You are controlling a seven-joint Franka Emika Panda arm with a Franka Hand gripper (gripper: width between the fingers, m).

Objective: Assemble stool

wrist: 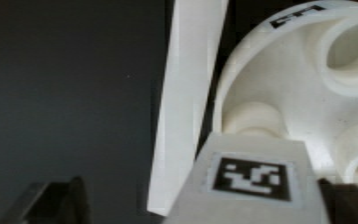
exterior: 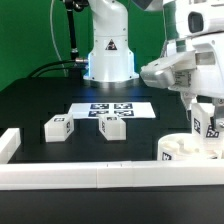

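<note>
My gripper (exterior: 203,105) is at the exterior view's right, closing on a white stool leg (exterior: 206,122) with a black-and-white tag, upright just above the round white seat (exterior: 183,150). In the wrist view the tagged leg (wrist: 250,178) sits between my fingers (wrist: 59,203), close to the right one. The seat (wrist: 309,85) with its holes lies right behind the leg. Two more tagged legs (exterior: 58,128) (exterior: 112,126) lie on the black table to the left.
The marker board (exterior: 112,109) lies flat mid-table in front of the robot base (exterior: 108,55). Long white border rails run along the front (exterior: 100,176) and the left (exterior: 8,145). One rail (wrist: 186,100) shows beside the seat in the wrist view.
</note>
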